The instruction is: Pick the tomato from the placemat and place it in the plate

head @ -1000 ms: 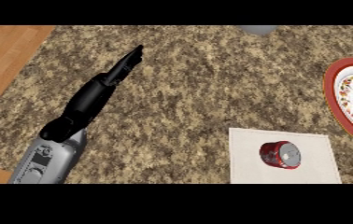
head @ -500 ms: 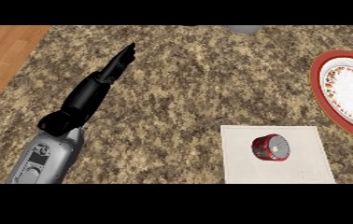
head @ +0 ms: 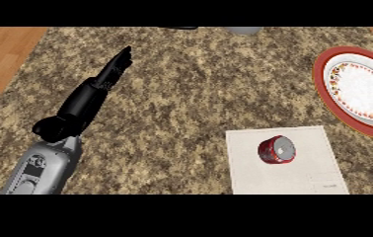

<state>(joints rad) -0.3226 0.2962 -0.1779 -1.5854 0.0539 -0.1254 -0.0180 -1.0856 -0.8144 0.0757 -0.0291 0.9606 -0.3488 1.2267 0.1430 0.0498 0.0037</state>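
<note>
A red tomato lies on a pale square placemat at the lower right of the counter. A white plate with a red rim sits at the right edge, partly cut off. My left hand stretches over the counter at the left, fingers straight and open, holding nothing, far from the tomato. My right hand shows nowhere in the view.
The speckled granite counter fills the view. A strip of wooden floor shows at the upper left past the counter's edge. A grey object peeks in at the top edge.
The whole scene has slid left and slightly up in the view: more of the plate now shows at the right. The left hand keeps its straight, open pose.
</note>
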